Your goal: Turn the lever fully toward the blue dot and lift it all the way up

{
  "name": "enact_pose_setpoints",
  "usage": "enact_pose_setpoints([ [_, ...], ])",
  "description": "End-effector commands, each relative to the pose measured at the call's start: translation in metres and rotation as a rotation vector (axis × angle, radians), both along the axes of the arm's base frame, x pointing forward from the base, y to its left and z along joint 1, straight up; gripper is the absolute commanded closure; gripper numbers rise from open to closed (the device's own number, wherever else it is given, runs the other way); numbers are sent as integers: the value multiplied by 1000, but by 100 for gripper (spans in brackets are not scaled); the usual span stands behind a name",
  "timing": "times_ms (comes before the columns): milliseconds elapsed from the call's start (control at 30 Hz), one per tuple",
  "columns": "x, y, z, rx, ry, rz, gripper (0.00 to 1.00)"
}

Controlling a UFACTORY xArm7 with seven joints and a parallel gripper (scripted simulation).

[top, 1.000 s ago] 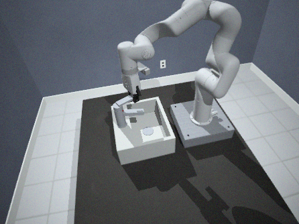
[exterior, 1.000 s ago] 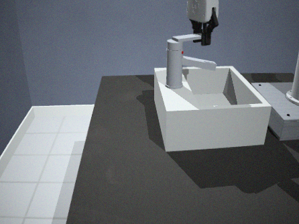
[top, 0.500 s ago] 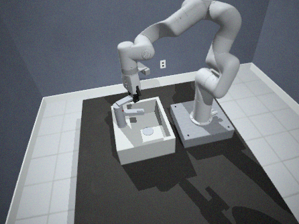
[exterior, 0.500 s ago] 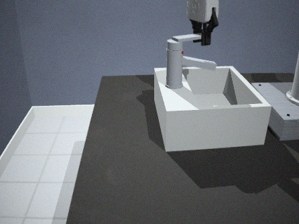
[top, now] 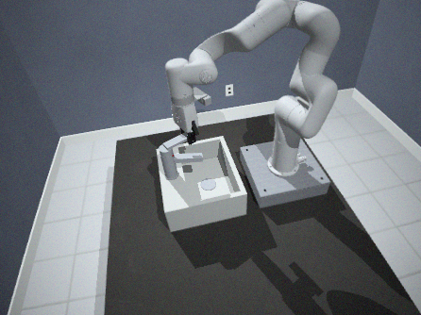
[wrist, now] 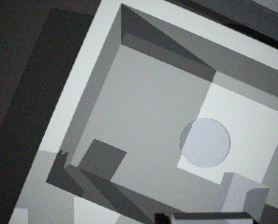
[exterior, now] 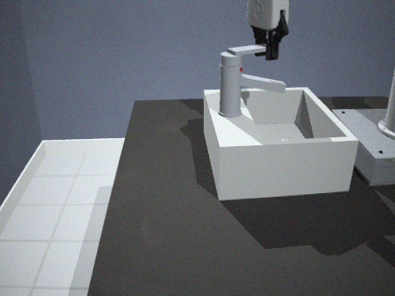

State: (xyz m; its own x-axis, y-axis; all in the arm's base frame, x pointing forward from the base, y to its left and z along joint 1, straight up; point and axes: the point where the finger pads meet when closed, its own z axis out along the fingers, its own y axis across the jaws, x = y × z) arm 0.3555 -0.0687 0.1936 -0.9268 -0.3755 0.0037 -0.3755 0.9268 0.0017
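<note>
A grey mixer tap [top: 168, 164] [exterior: 230, 87] stands on the left rim of a white square basin [top: 208, 213] [exterior: 283, 169]. Its spout [top: 191, 157] [exterior: 266, 82] [wrist: 240, 197] reaches over the bowl. The flat lever [top: 174, 141] [exterior: 245, 49] sits on top of the tap, nearly level, pointing further toward the back than the spout. A red dot [exterior: 241, 69] shows on the tap body; no blue dot is in view. My gripper [top: 191, 138] [exterior: 270, 50] comes down from above and is shut on the free end of the lever. In the wrist view only the lever's edge [wrist: 210, 218] shows at the bottom.
A round drain [top: 208, 184] [wrist: 205, 142] lies in the basin floor. The arm's grey base plate [top: 283, 175] [exterior: 367, 134] stands just right of the basin. The basin and base stand on a dark mat [top: 189, 279] [exterior: 168, 227] on a pale tiled floor [top: 66, 223] with walls behind.
</note>
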Motion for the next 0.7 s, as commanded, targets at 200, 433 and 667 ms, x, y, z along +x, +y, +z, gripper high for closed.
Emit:
enact_pose_setpoints([
  [200, 4, -6, 1, 0, -4, 69, 100],
  [433, 10, -17, 1, 0, -4, 200, 100],
  [667, 20, -30, 1, 0, -4, 370, 100],
])
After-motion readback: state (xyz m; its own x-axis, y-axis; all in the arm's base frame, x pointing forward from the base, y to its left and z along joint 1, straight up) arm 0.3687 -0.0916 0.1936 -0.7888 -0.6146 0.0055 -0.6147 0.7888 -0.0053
